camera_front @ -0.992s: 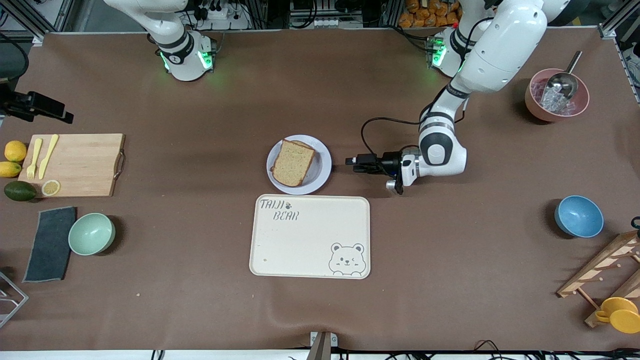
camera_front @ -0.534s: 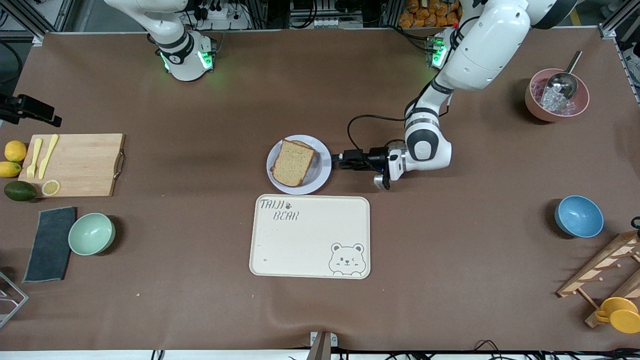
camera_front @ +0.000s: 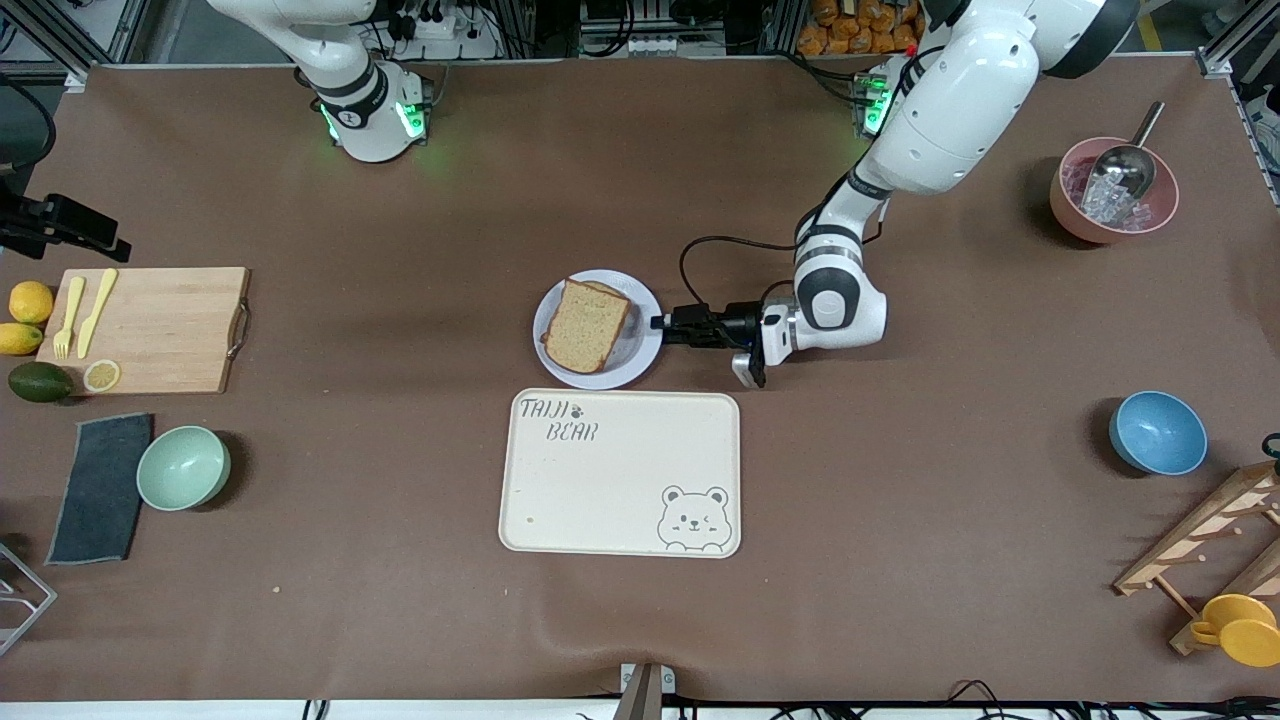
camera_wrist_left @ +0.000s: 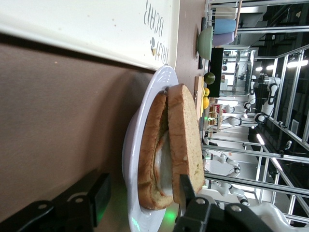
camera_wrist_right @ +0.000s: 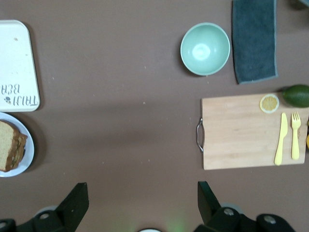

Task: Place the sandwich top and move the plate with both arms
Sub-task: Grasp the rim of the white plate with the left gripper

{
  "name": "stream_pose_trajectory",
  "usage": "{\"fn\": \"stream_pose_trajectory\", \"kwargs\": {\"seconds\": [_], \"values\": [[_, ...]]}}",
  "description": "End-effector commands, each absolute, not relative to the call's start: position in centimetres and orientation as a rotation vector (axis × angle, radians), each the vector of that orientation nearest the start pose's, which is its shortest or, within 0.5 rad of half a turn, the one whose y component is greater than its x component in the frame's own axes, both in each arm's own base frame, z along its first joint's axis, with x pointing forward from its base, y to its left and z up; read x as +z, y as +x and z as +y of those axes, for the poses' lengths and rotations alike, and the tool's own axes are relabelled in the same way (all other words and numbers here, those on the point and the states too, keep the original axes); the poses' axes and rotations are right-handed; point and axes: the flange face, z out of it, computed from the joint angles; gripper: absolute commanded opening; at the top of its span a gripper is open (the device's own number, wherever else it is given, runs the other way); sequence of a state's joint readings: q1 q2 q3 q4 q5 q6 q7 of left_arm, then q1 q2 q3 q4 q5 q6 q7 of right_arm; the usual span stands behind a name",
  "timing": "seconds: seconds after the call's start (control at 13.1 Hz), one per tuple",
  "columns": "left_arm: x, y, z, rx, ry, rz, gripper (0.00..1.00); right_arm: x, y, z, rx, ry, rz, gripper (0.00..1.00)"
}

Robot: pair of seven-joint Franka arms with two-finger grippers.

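The plate [camera_front: 648, 340] sits mid-table, just farther from the front camera than the tray [camera_front: 620, 470]. On it the sandwich top [camera_front: 587, 325] lies over a second slice with egg white between them [camera_wrist_left: 165, 159]. My left gripper [camera_front: 662, 323] is low at the plate's edge on the left arm's side. It is open, one finger [camera_wrist_left: 94, 195] beside the rim [camera_wrist_left: 133, 145] and the other [camera_wrist_left: 186, 186] over the plate's edge, gaps still showing. My right gripper [camera_wrist_right: 142, 203] hangs open and empty, high over the cutting board's end of the table [camera_front: 62, 226].
A cutting board [camera_front: 150, 328] with yellow cutlery, fruit, a green bowl [camera_front: 183, 467] and a dark cloth [camera_front: 100, 488] lie at the right arm's end. A pink bowl with a scoop [camera_front: 1113, 190], a blue bowl [camera_front: 1157, 432] and a wooden rack [camera_front: 1215, 540] stand at the left arm's end.
My left gripper has slid along the table to the plate's edge and its jaws have narrowed round the rim. The right gripper has drifted only slightly.
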State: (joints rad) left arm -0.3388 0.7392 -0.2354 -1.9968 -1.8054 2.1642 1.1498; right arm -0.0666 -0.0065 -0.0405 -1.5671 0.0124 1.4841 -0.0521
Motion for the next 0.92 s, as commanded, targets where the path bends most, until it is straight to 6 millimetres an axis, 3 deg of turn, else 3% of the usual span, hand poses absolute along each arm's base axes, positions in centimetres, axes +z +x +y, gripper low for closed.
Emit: {"fn": "stream_pose_trajectory", "kwargs": {"seconds": [0.0,0.31,0.69,0.84], "values": [[7.4,45.3,-35.9,-0.050,1.906,-0.034,0.60,62.7,54.0,-5.2,0.086,-3.131,0.057,1.00],[6.5,44.4,-37.4,-0.026,1.892,-0.030,0.48,62.8,54.2,-5.5,0.073,-3.128,0.069,1.00],[6.0,44.6,-37.4,0.009,1.886,-0.046,0.30,63.4,54.1,-5.9,0.061,-3.130,0.079,1.00],[6.3,44.8,-37.4,0.016,1.883,-0.045,0.12,63.7,54.1,-6.0,0.049,-3.129,0.083,1.00]]}}
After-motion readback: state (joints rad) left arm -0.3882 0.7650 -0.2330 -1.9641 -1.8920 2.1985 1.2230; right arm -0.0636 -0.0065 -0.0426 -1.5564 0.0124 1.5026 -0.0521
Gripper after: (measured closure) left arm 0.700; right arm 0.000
